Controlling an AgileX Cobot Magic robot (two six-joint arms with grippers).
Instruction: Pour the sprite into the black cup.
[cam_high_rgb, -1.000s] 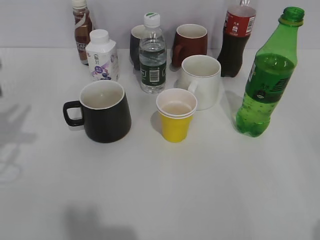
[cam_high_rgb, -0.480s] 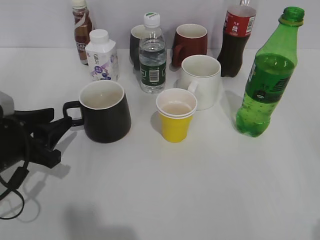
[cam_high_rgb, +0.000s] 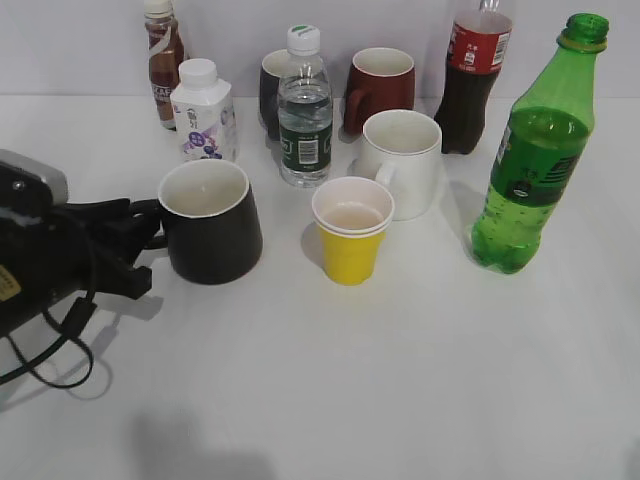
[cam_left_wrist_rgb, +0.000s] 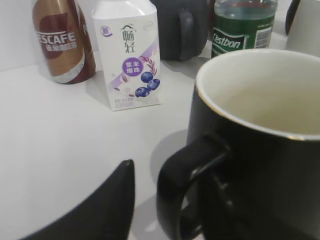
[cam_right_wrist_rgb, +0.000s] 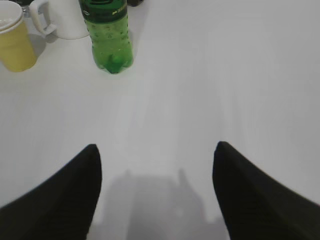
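Note:
The sprite (cam_high_rgb: 530, 170), a tall green bottle, stands upright at the right of the table; its lower half also shows in the right wrist view (cam_right_wrist_rgb: 107, 35). The black cup (cam_high_rgb: 210, 225) stands at the left with its handle pointing left, and fills the right of the left wrist view (cam_left_wrist_rgb: 260, 150). My left gripper (cam_high_rgb: 140, 245) is open at the cup's handle, with one finger (cam_left_wrist_rgb: 125, 175) just left of the handle and the other hidden. My right gripper (cam_right_wrist_rgb: 156, 150) is open and empty over bare table, well in front of the sprite. It is out of the exterior view.
A yellow paper cup (cam_high_rgb: 350, 235) and a white mug (cam_high_rgb: 405, 160) stand between the cup and the sprite. Behind are a water bottle (cam_high_rgb: 305, 105), a milk carton (cam_high_rgb: 205, 110), a coffee bottle (cam_high_rgb: 163, 60), a small dark mug (cam_high_rgb: 272, 90), a dark red mug (cam_high_rgb: 380, 85) and a cola bottle (cam_high_rgb: 472, 80).
My left arm came into view from the left and moved right and down to the black cup's handle. The cup, the sprite and the other items have not moved.

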